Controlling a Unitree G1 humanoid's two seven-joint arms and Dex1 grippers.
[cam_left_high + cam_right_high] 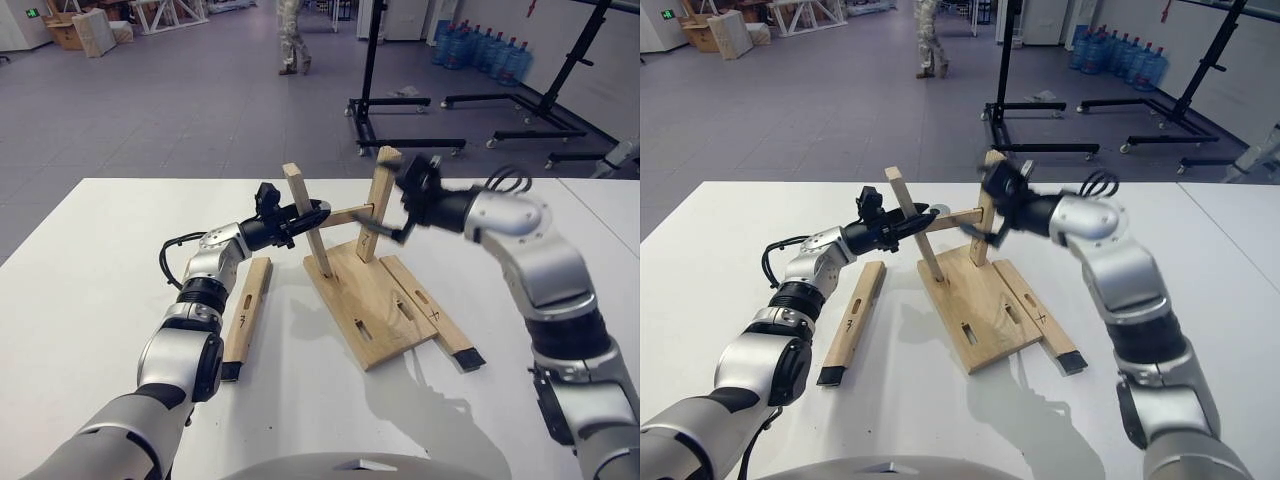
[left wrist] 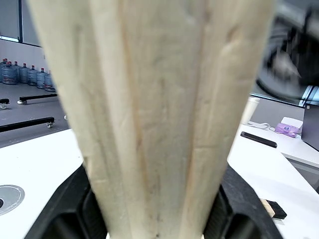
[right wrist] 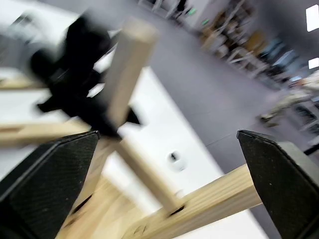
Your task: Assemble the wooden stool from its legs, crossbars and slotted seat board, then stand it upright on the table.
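On the white table (image 1: 90, 260) in a grey-floored hall, we judge the stool half built; the flat, pale wooden slotted seat board (image 1: 375, 310) lies there bearing a tilted square wooden left leg (image 1: 298, 190) and right leg (image 1: 383, 180), joined by a thin wooden crossbar (image 1: 345, 214); our left gripper (image 1: 318, 214) is clamped on the left leg; our right gripper (image 1: 395, 215) gapes wide at the right leg, holding nothing; next we would press that joint home, bracing steadily.

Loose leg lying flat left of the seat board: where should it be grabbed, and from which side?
Probably at its middle, from straight above. The loose leg lies flat on the table, apart from the seat board, so both long edges are free for a grip across its narrow width; mid-length should keep it balanced.
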